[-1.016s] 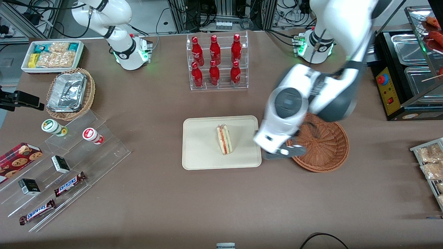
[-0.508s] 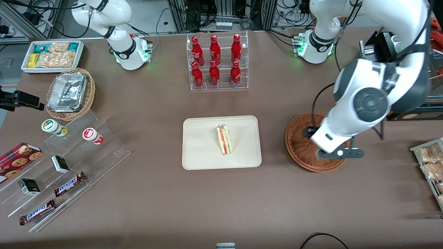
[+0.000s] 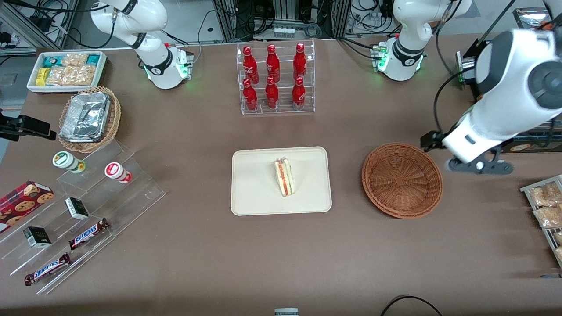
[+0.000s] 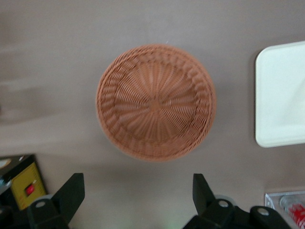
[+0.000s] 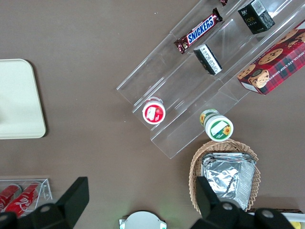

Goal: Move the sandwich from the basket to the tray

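The sandwich (image 3: 284, 177), a pale wedge with a red and green filling stripe, lies on the cream tray (image 3: 254, 193) near its middle, touched by nothing. The reddish-brown wicker basket (image 3: 401, 180) stands beside the tray toward the working arm's end, with nothing in it. My gripper (image 4: 137, 191) hangs high over the table just off the basket's rim, toward the working arm's end and a little farther from the front camera. Its fingers (image 4: 71, 191) are spread wide apart and hold nothing. The left wrist view looks down on the basket (image 4: 155, 102) and a corner of the tray (image 4: 281, 95).
A clear rack of red bottles (image 3: 275, 79) stands farther back than the tray. A black appliance with a red button (image 3: 496, 114) and a rack of snack bags (image 3: 544, 206) sit near the working arm. Toward the parked arm lie a foil-filled tan basket (image 3: 90, 118) and acrylic snack steps (image 3: 88, 210).
The left arm swung from the tray's edge across the basket toward the working arm's end of the table and rose. The sandwich stayed still on the tray.
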